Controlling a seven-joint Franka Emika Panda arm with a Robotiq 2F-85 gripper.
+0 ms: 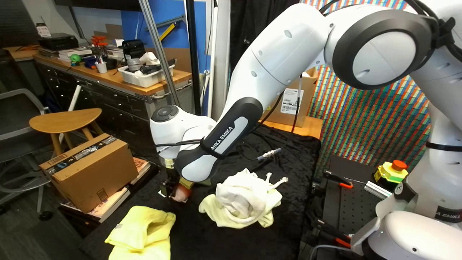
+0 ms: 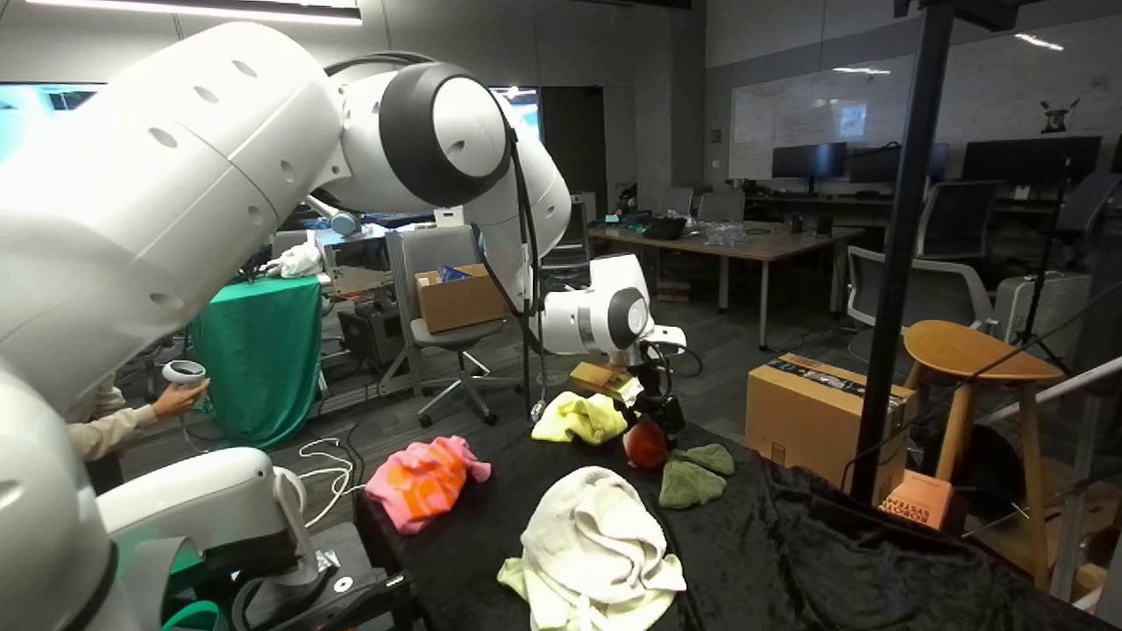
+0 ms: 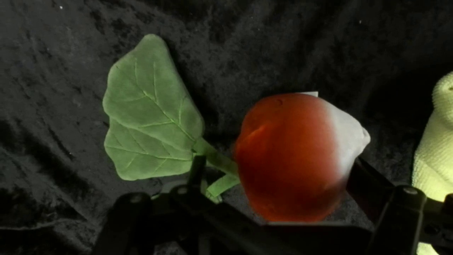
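In an exterior view we've got: workbench (image 1: pixel 112 99) upper left, black cloth (image 1: pixel 189 231) bottom centre, cardboard box (image 1: pixel 92 173) at left, white towel bundle (image 1: pixel 242 196) below centre. Wrist view: red-and-white plush (image 3: pixel 293 148) on the cloth, right of centre. Gripper (image 3: pixel 279 160) straddles it, jaws wide apart, no grip; contact at the white tip unclear.

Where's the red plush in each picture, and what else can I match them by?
In an exterior view: the red plush, left of centre, below the middle.
In an exterior view: the red plush, right of centre, below the middle.
In the wrist view: the red plush, right of centre, slightly below the middle.
Shared landmark: the yellow cloth, in both exterior views and cut off at the wrist view's right edge.
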